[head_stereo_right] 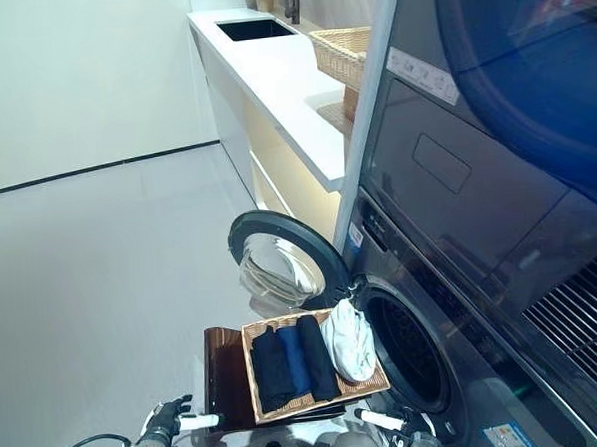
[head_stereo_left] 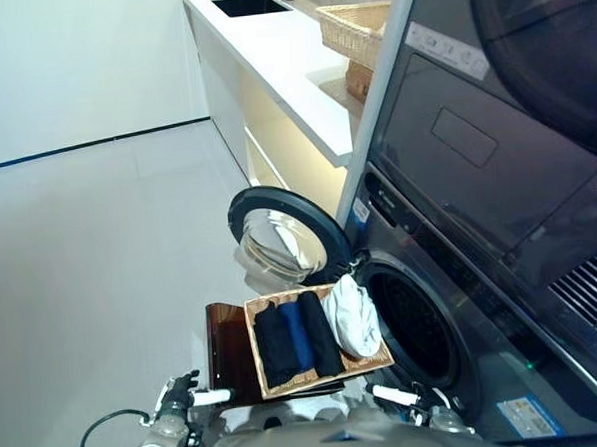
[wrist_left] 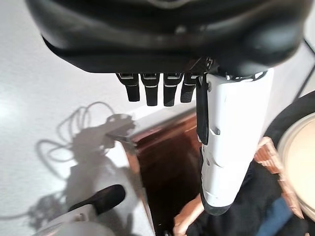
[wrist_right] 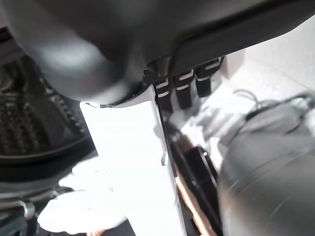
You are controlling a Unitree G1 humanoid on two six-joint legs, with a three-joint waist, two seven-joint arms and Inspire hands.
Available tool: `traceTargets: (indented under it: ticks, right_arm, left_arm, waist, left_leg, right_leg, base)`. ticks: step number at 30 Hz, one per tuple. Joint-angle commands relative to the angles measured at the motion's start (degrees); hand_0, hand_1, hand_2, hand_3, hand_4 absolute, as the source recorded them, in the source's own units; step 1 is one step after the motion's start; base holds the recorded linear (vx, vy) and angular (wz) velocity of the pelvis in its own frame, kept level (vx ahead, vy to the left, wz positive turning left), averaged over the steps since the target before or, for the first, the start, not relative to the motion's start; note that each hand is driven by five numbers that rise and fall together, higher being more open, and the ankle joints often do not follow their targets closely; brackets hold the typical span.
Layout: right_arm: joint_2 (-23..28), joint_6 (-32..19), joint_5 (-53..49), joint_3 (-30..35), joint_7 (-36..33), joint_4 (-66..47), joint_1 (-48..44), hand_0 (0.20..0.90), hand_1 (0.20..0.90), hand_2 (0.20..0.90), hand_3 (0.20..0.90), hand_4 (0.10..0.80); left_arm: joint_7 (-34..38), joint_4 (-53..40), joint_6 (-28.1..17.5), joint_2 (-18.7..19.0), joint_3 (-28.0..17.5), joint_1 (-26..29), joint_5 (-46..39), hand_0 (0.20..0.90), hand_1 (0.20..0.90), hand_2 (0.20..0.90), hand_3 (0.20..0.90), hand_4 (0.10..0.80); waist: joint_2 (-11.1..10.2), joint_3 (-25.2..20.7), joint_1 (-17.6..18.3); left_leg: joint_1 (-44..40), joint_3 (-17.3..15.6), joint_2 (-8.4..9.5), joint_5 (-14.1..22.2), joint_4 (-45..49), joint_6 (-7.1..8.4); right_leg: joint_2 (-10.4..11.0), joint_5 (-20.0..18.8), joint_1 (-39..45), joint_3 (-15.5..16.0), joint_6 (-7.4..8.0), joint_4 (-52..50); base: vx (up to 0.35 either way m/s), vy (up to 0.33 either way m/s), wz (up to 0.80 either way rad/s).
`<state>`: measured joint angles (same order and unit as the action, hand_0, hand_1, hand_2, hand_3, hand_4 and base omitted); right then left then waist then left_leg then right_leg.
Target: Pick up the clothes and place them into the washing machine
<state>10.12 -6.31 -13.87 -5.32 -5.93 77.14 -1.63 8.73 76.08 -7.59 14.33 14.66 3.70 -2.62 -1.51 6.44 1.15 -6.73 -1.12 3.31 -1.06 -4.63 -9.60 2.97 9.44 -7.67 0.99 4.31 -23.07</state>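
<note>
Clothes (head_stereo_left: 297, 336), folded dark and crumpled white, fill a rectangular wicker tray (head_stereo_left: 268, 389); both hands (head_stereo_left: 180, 400) (head_stereo_left: 413, 397) hang relaxed, empty.

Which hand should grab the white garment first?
Right, probably. The white garment lies at the basket's end nearest the open washer drum, and the right hand hangs empty on that side. The left hand is nearer the dark clothes.

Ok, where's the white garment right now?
The white garment lies in the wicker tray, on its right side beside the dark folded clothes, just in front of the open washing machine drum.
</note>
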Motion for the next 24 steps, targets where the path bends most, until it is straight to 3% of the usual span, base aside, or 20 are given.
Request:
traceTargets:
  ticks: [1, 2, 3, 5, 7, 8, 9, 10, 11, 12, 14, 15, 16, 17, 18, 20, 21, 23, 24]
  right_arm:
    - [3.3, -2.6, 0.2, -0.1, -0.7, -1.0, -1.0, 0.9, 0.9, 0.9, 0.9, 0.8]
    - [3.4, -2.6, 0.3, -0.5, -0.7, -0.7, -0.9, 0.9, 0.9, 0.9, 0.9, 0.8]
    - [3.3, -2.5, 0.7, -1.2, -0.7, -0.1, -0.6, 0.9, 0.9, 0.9, 0.9, 0.8]
    - [3.2, -2.3, 1.2, -1.4, -0.9, 0.1, -0.4, 0.9, 0.9, 0.9, 0.9, 0.8]
    - [3.5, -2.0, 2.5, -1.9, -1.2, 0.3, -0.6, 0.9, 0.9, 0.9, 0.9, 0.8]
    - [3.5, -2.0, 2.5, -1.9, -1.2, 0.3, -0.6, 0.9, 0.9, 0.9, 0.9, 0.8]
    - [3.6, -2.1, 2.1, -2.1, -1.5, -0.6, -1.1, 0.9, 0.9, 0.9, 0.9, 0.8]
    - [3.6, -2.1, 1.9, -2.3, -1.6, -1.0, -1.4, 0.9, 0.9, 0.9, 0.9, 0.8]
    - [3.6, -2.1, 1.9, -2.3, -1.6, -1.0, -1.4, 0.9, 0.9, 0.9, 0.9, 0.8]
    - [3.6, -2.2, 1.4, -3.1, -1.7, -2.4, -2.5, 0.9, 0.9, 0.9, 0.9, 0.8]
    - [3.5, -2.3, 1.3, -3.8, -2.0, -2.9, -3.2, 0.9, 0.9, 0.9, 0.9, 0.8]
    - [3.4, -2.5, 1.2, -4.1, -2.1, -3.1, -3.5, 0.9, 0.9, 0.9, 0.9, 0.8]
    - [3.4, -2.5, 1.1, -4.4, -2.1, -3.3, -3.8, 0.9, 0.9, 0.9, 0.9, 0.8]
    - [3.4, -2.5, 1.1, -4.4, -2.1, -3.3, -3.7, 0.9, 0.9, 0.9, 0.9, 0.8]
    - [3.6, -2.3, 1.1, -4.8, -1.8, -2.7, -4.3, 0.9, 0.9, 0.9, 0.9, 0.8]
    - [4.0, -1.8, 2.5, -5.0, -2.0, -1.7, -4.3, 0.9, 0.9, 0.9, 0.9, 0.8]
    - [3.9, -1.7, 2.8, -4.9, -2.1, -1.5, -4.2, 0.9, 0.9, 0.9, 0.9, 0.8]
    - [4.2, -1.2, 3.9, -4.7, -2.4, -0.9, -4.3, 0.9, 0.9, 0.9, 0.9, 0.8]
    - [4.2, -1.2, 3.9, -4.7, -2.4, -0.9, -4.3, 0.9, 0.9, 0.9, 0.9, 0.8]
  left_arm:
    - [0.1, -0.6, -2.2, 0.1, 0.1, 2.7, 1.7, 0.9, 0.9, 0.9, 0.9, 0.8]
    - [0.0, -0.7, -2.4, 0.0, 0.3, 2.8, 2.1, 0.9, 0.9, 0.9, 0.9, 0.8]
    - [-0.1, -0.9, -2.5, -0.3, -0.1, 2.3, 1.8, 0.9, 0.9, 0.9, 0.9, 0.8]
    - [-0.2, -0.9, -2.3, -0.6, -0.4, 2.0, 1.6, 0.9, 0.9, 0.9, 0.9, 0.8]
    - [-0.7, -1.1, -2.4, -1.1, -0.1, 1.7, 1.7, 0.9, 0.9, 0.9, 0.9, 0.8]
    - [-0.7, -1.1, -2.4, -1.1, -0.1, 1.7, 1.7, 0.9, 0.9, 0.9, 0.9, 0.8]
    - [-0.7, -1.4, -2.5, -0.9, 0.3, 2.0, 1.3, 0.9, 0.9, 0.9, 0.9, 0.8]
    - [-0.5, -1.5, -2.5, -0.8, 0.3, 2.3, 0.9, 0.9, 0.9, 0.9, 0.9, 0.8]
    - [-0.5, -1.5, -2.5, -0.8, 0.3, 2.3, 0.9, 0.9, 0.9, 0.9, 0.9, 0.8]
    - [0.1, -1.8, -2.7, -1.0, 0.2, 2.7, -0.1, 0.9, 0.9, 0.9, 0.9, 0.8]
    - [0.6, -1.6, -3.0, -1.1, 0.1, 2.2, -0.4, 0.9, 0.9, 0.9, 0.9, 0.8]
    - [0.8, -1.8, -3.2, -1.1, 0.2, 1.9, -0.6, 0.9, 0.9, 0.9, 0.9, 0.8]
    - [1.0, -1.6, -3.3, -1.2, 0.2, 1.7, -0.6, 0.9, 0.9, 0.9, 0.9, 0.8]
    - [1.0, -1.6, -3.3, -1.2, 0.2, 1.6, -0.6, 0.9, 0.9, 0.9, 0.9, 0.8]
    - [1.3, -1.2, -3.1, -1.3, 0.7, 1.7, 0.0, 0.9, 0.9, 0.9, 0.9, 0.8]
    - [1.3, -0.5, -2.9, -1.8, 1.1, 1.4, 0.5, 0.9, 0.9, 0.9, 0.9, 0.8]
    - [1.2, -0.2, -2.9, -1.9, 1.2, 1.3, 0.6, 0.9, 0.9, 0.9, 0.9, 0.8]
    - [0.7, -0.6, -3.0, -1.8, 1.9, 1.0, 1.2, 0.9, 0.9, 0.9, 0.9, 0.8]
    - [0.7, -0.6, -3.0, -1.8, 1.9, 1.0, 1.2, 0.9, 0.9, 0.9, 0.9, 0.8]
  waist:
    - [-1.3, -0.7, 1.0]
    - [-1.8, -0.9, 1.4]
    - [-2.4, -1.6, 1.0]
    - [-2.4, -2.0, 0.4]
    - [-2.8, -2.1, 0.1]
    - [-2.8, -2.1, 0.1]
    - [-3.9, -0.3, 0.0]
    - [-4.1, 0.6, -0.6]
    - [-4.1, 0.6, -0.5]
    - [-5.0, 1.4, -1.6]
    - [-5.3, 0.6, -2.5]
    - [-5.2, -0.1, -2.9]
    - [-4.8, -0.6, -3.3]
    - [-4.9, -0.4, -3.4]
    - [-3.1, -1.4, -3.8]
    - [-1.9, -2.8, -3.8]
    - [-1.6, -3.5, -3.5]
    - [-1.5, -4.0, -4.0]
    - [-1.5, -3.9, -4.0]
  left_leg:
    - [-1.2, -0.9, -1.18, 1.1, 1.8, 7.44]
    - [-1.3, -0.5, -0.77, 1.5, 2.0, 7.66]
    - [-1.3, -0.3, -0.55, 1.6, 2.1, 7.93]
    - [-1.5, -0.4, -0.64, 2.0, 2.3, 8.07]
    - [1.1, -1.6, -0.59, 2.0, 11.2, 10.05]
    - [1.1, -1.6, -0.6, 2.0, 11.2, 10.05]
    - [7.9, -3.3, -2.22, -2.8, 24.4, 13.19]
    - [10.8, -2.3, -1.91, -5.5, 29.8, 14.35]
    - [11.0, -2.2, -1.98, -5.4, 30.0, 14.38]
    - [15.0, -0.4, -1.35, -5.4, 33.3, 12.82]
    - [15.9, 1.1, -3.38, -3.1, 27.6, 11.34]
    - [14.8, 2.2, -5.28, -2.7, 21.6, 11.2]
    - [13.7, 3.5, -6.91, -3.3, 14.9, 11.56]
    - [13.0, 3.4, -6.85, -3.4, 14.2, 11.56]
    - [11.9, 6.3, -9.09, -7.6, 3.3, 12.88]
    - [9.9, 7.8, -9.38, -7.8, -0.2, 13.99]
    - [9.5, 6.5, -9.34, -7.7, -0.3, 14.48]
    - [8.6, 6.6, -8.17, -6.5, 0.9, 13.73]
    - [8.5, 6.6, -8.12, -6.5, 0.9, 13.71]
  right_leg:
    - [-2.1, -10.8, 2.7, 3.6, -0.02, 11.2]
    - [-2.8, -10.6, 4.4, 2.7, -0.26, 14.4]
    - [-4.1, -10.5, 7.1, -1.0, -0.94, 17.3]
    - [-4.3, -10.4, 8.4, -1.2, -1.27, 18.5]
    - [-4.2, -10.9, 11.2, -0.4, -2.22, 21.5]
    - [-4.2, -10.9, 11.2, -0.4, -2.22, 21.5]
    - [-3.6, -11.0, 12.8, -0.4, -3.43, 22.1]
    - [-3.5, -11.2, 13.0, -0.3, -4.06, 22.1]
    - [-3.6, -11.2, 12.9, -0.2, -4.08, 22.1]
    - [-3.0, -11.2, 13.2, -1.3, -4.58, 22.8]
    - [-2.3, -11.0, 13.7, -2.6, -3.69, 23.7]
    - [-2.2, -10.7, 14.0, -3.4, -3.08, 24.3]
    - [-2.2, -10.2, 14.6, -4.3, -2.56, 24.9]
    - [-2.1, -10.2, 15.0, -4.4, -2.57, 25.0]
    - [-2.6, -9.0, 16.4, -5.6, -2.12, 26.7]
    - [-1.8, -8.0, 17.5, -6.2, -1.48, 27.9]
    - [-0.9, -7.6, 17.9, -5.9, -0.99, 28.1]
    - [1.5, -7.6, 18.5, -6.0, 0.07, 27.8]
    - [1.5, -7.6, 18.6, -6.0, 0.09, 27.8]
  base:
    - [0.141, -0.029, 0.33]
    - [0.091, -0.051, 0.28]
    - [0.138, -0.074, 0.22]
    - [0.112, -0.062, 0.31]
    - [0.071, -0.062, 0.15]
    - [-0.042, -0.092, 0.1]
    - [-0.073, -0.093, 0.2]
    - [-0.076, -0.094, 0.19]
    - [-0.032, -0.033, 0.06]
    - [0.054, 0.024, -0.06]
    - [0.151, 0.087, -0.22]
    - [0.225, 0.139, -0.39]
    - [0.173, 0.108, -0.43]
    - [0.274, 0.155, -0.47]
    - [0.244, 0.165, -0.36]
    - [0.264, 0.213, -0.29]
    - [0.239, 0.2, -0.33]
    - [0.186, 0.168, -0.43]
    - [0.105, 0.128, -0.42]
